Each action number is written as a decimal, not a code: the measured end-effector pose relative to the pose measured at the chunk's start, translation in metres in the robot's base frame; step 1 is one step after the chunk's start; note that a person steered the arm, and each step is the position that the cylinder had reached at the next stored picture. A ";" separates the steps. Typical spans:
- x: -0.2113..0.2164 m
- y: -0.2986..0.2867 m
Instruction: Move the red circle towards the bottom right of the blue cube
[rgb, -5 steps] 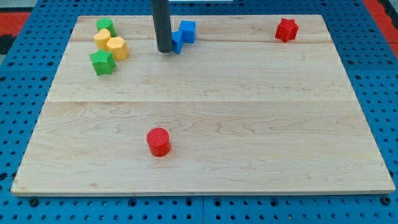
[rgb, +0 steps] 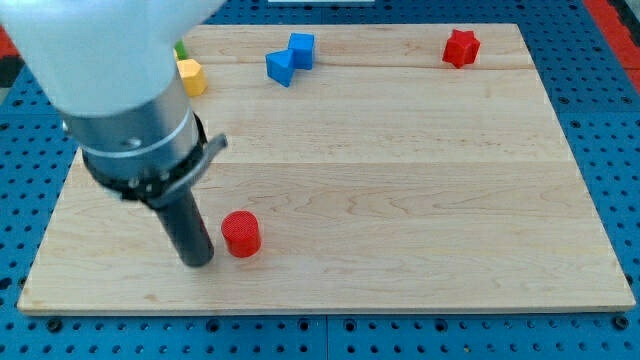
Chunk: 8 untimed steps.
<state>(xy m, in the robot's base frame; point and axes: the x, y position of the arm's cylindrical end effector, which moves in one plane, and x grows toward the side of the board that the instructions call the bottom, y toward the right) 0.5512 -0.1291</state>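
Note:
The red circle (rgb: 240, 234) is a short red cylinder near the board's bottom left. My tip (rgb: 198, 261) stands just to its left and slightly lower, close to it or touching. The blue cube (rgb: 301, 48) sits near the view's top, left of centre, with a second blue block (rgb: 281, 67) touching its lower-left side. The arm's big white and grey body covers the view's upper left.
A red star-shaped block (rgb: 461, 47) lies at the top right of the wooden board (rgb: 400, 200). A yellow block (rgb: 191, 76) and a sliver of a green block (rgb: 180, 48) show beside the arm at the top left; other blocks there are hidden.
My tip has moved from beside the blue blocks at the top down to the left of the red circle. The red circle has shifted slightly left. The arm now hides the top-left blocks.

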 end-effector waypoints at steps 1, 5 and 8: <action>-0.017 0.015; -0.018 -0.045; -0.064 0.109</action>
<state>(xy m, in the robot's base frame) 0.4868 -0.0201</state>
